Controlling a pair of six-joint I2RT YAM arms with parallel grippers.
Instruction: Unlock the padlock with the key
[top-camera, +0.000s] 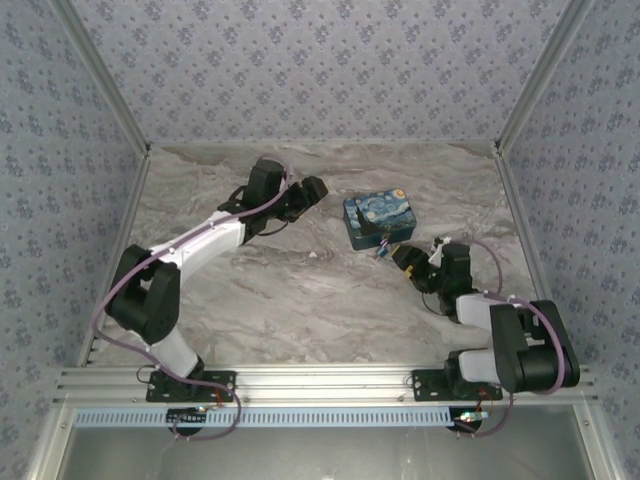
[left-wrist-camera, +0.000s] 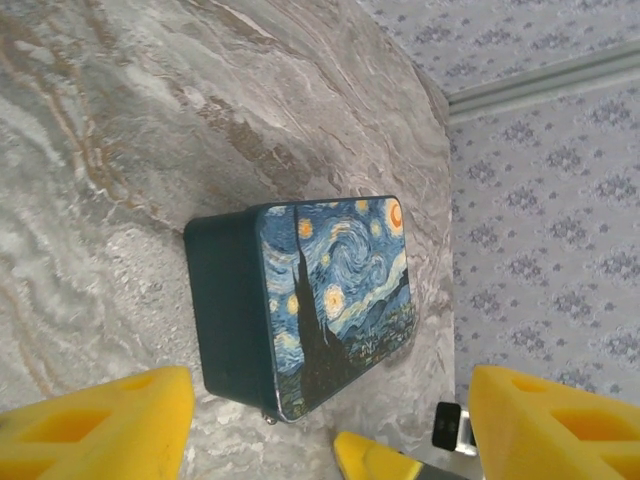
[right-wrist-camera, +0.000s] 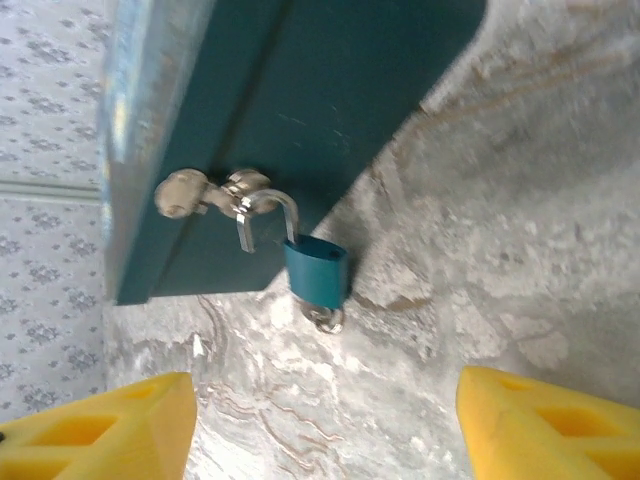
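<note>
Over marbled worktop (top-camera: 300, 290), with left tool (left-wrist-camera: 328, 400) and right tool (right-wrist-camera: 325, 400) agape, pinch key (right-wrist-camera: 325, 318) under padlock (right-wrist-camera: 317, 272) squarely with right, twist gently.

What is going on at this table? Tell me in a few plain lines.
Two robot arms are working on a small teal padlock that hangs from the latch of a painted box on the marble table. The right gripper is open and empty, facing the padlock close up. The left gripper, also open, faces the box from the other side. One leg of the shackle looks free of the body, and a silvery piece, possibly the key, sticks out underneath.
</note>
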